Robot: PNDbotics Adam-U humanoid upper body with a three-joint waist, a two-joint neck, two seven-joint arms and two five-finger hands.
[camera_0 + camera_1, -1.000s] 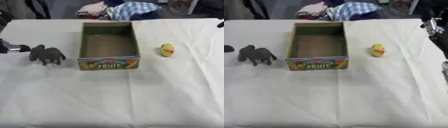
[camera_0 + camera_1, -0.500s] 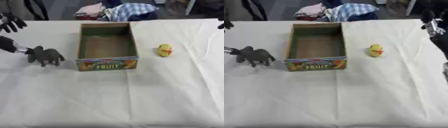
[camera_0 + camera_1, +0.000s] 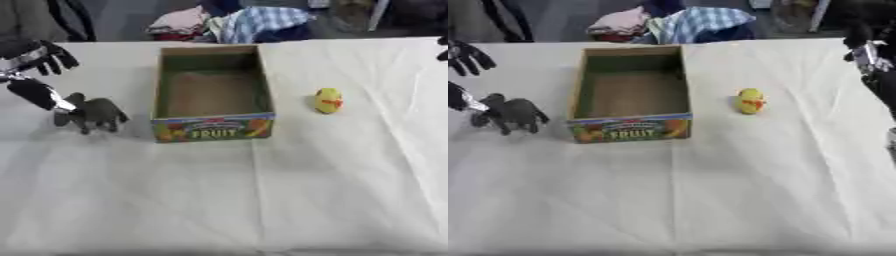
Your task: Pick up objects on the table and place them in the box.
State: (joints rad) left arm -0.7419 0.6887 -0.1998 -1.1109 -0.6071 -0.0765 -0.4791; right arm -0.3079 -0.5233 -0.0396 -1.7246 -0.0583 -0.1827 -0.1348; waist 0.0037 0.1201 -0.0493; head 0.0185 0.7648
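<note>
The left robot hand (image 3: 39, 75) has lowered, fingers now spread, thumb near the grey toy elephant (image 3: 92, 113) on the white-clothed worktop (image 3: 262, 200); the open cardboard fruit box (image 3: 213, 95) runs lengthwise toward the far edge.

Box (image 3: 213, 129) front panel — reads "FRUIT".

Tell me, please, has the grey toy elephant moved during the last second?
No. The toy elephant stands the same gap left of the fruit box, with the left robot hand at its head.
</note>
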